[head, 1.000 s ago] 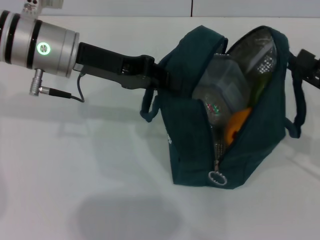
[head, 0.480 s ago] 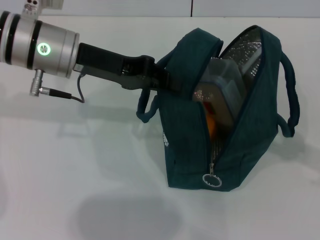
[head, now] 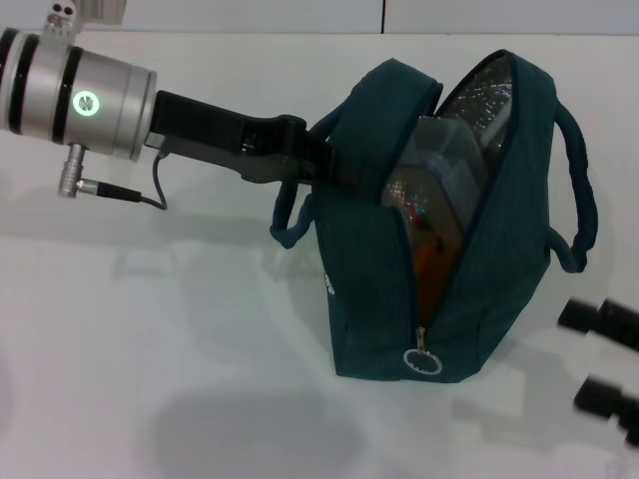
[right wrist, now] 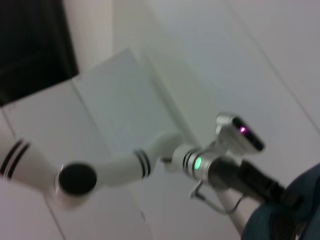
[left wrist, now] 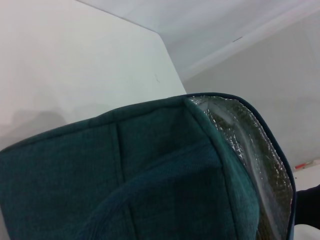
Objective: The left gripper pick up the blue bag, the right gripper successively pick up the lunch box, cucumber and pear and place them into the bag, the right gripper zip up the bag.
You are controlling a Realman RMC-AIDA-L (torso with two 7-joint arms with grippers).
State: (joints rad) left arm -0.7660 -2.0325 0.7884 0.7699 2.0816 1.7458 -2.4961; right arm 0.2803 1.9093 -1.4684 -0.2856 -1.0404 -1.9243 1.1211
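Standing upright at the middle of the white table [head: 150, 329], one blue bag [head: 374, 289] is held at its 10 o'clock corner.

Counts:
- Bags: one; zip open along the top and down the near end, ring zipper pull [head: 422, 359] hanging low at 6 o'clock.
- Handles: two padded loops, one at 9 o'clock [head: 288, 225], one at 3 o'clock [head: 581, 190].
- Lunch box [head: 444, 165]: one, tilted inside the mouth against the foil lining [head: 479, 90].
- Pear [head: 431, 261]: one orange patch below the lunch box, inside the opening.
- Grippers: two.

Left gripper [head: 334, 160]: pinching the bag's upper fabric edge at 10 o'clock; its arm with silver cuff [head: 85, 100] reaches in from 9 o'clock.

Right gripper [head: 609, 369]: at 4 o'clock off the bag, near the frame edge, apart from the bag; two dark blurred finger shapes with a gap between them, so spread apart.

Hidden or unclear:
- Cucumber: cannot be made out inside the bag.
- Pear: mostly covered by bag wall and lunch box.
- Left fingertips: buried in fabric; left wrist view shows only teal cloth [left wrist: 125, 175] and foil.
- Right gripper: cut off by the frame.

Change from half a second ago: right gripper has entered at 4 o'clock; bag nearly unmoved.
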